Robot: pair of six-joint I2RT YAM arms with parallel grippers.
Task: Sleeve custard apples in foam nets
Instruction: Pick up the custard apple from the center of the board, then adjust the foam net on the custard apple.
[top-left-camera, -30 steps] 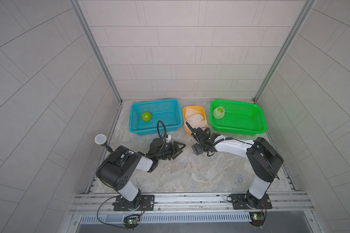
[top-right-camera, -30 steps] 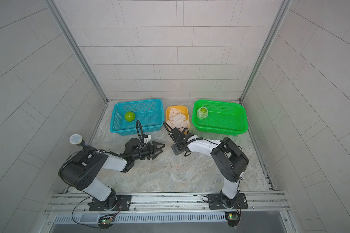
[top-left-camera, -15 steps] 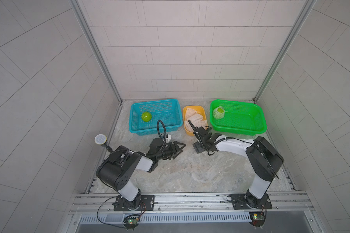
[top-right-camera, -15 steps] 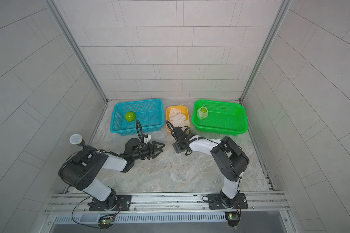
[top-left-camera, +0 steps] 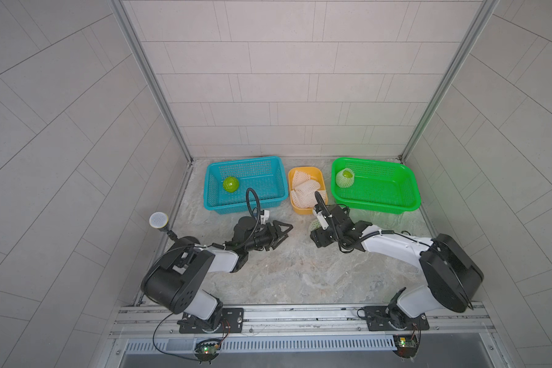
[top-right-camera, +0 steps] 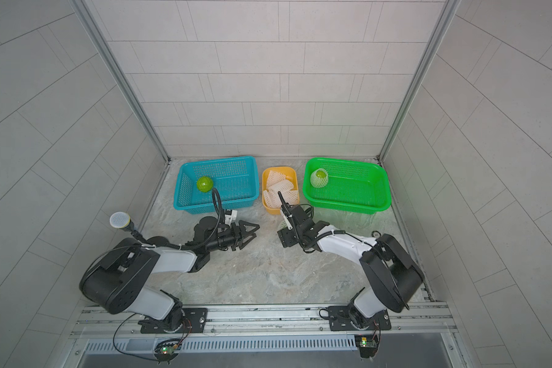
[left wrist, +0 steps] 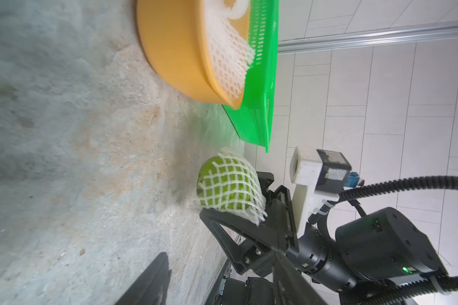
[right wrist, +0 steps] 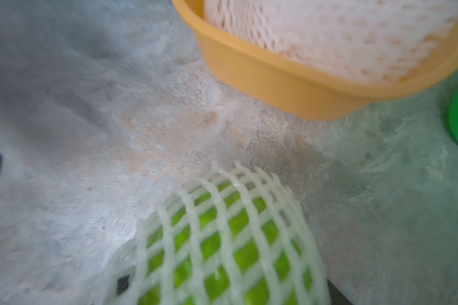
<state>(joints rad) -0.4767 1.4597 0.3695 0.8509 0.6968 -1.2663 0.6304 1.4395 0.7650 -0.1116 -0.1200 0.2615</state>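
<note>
Right gripper (left wrist: 233,194): jaws closed on the netted custard apple (top-left-camera: 314,225). One finger lies under the fringe of its foam net (left wrist: 230,171) and the other sits against the far side. The fruit is low over the marbled tabletop (top-left-camera: 300,274), just in front of the yellow tub (top-left-camera: 304,210). Whether it touches the surface cannot be told.

Left gripper (top-left-camera: 281,230): jaws spread with nothing between them. It points toward the right gripper and stands apart from it.

Spare foam nets (top-left-camera: 305,191) lie heaped in the yellow tub. A bare custard apple (top-left-camera: 230,184) rests in the blue basket (top-left-camera: 236,208), toward its left end. A sleeved custard apple (top-left-camera: 344,177) rests in the far left corner of the green basket (top-left-camera: 380,207). Both top views agree on these positions. The right wrist view is blurred; it shows green fruit under white mesh, with the yellow tub beyond.
</note>
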